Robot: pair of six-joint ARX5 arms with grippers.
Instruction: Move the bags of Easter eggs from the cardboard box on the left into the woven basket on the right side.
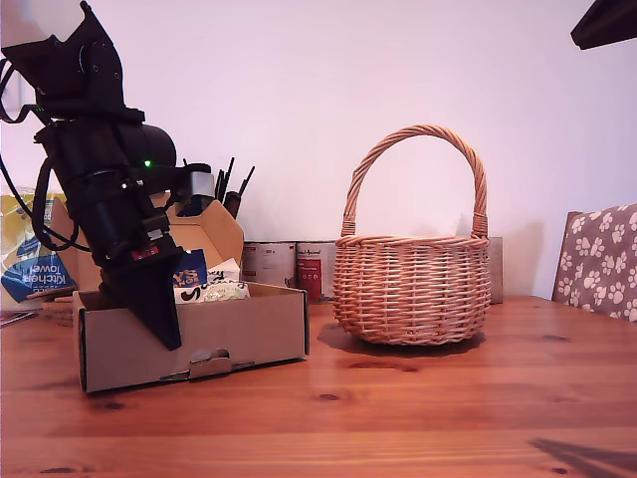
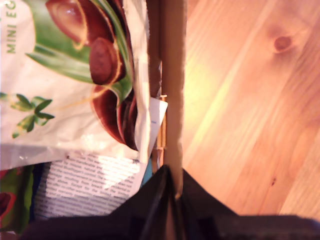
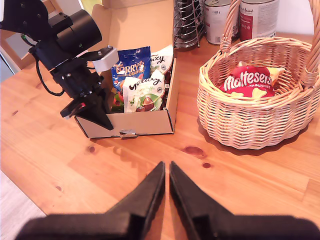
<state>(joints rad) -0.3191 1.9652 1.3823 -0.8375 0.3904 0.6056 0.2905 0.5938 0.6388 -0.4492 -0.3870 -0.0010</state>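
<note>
The cardboard box (image 1: 249,329) (image 3: 150,122) sits at the exterior view's left, lid flap up. Inside lie a dark blue Terry's pouch (image 3: 131,62) (image 1: 189,269) and white pouches with green print (image 3: 142,92) (image 2: 65,75) (image 1: 211,290). My first gripper (image 1: 169,339) (image 2: 175,172) (image 3: 102,122) points down at the box's front wall near one corner, and the wall's edge (image 2: 172,100) runs in between its nearly shut fingertips. The woven basket (image 1: 413,289) (image 3: 250,125) stands to the right in the exterior view, holding a red Maltesers bag (image 3: 247,82). My second gripper (image 3: 166,167) is shut and hangs high over bare table.
Printed tins (image 1: 284,264) (image 3: 220,17) and a wire utensil rack (image 3: 189,22) stand behind the box and basket. A kitchen towel pack (image 1: 30,264) lies at the exterior view's far left, a paw-print cushion (image 1: 602,259) at its right. Part of my second gripper shows top right.
</note>
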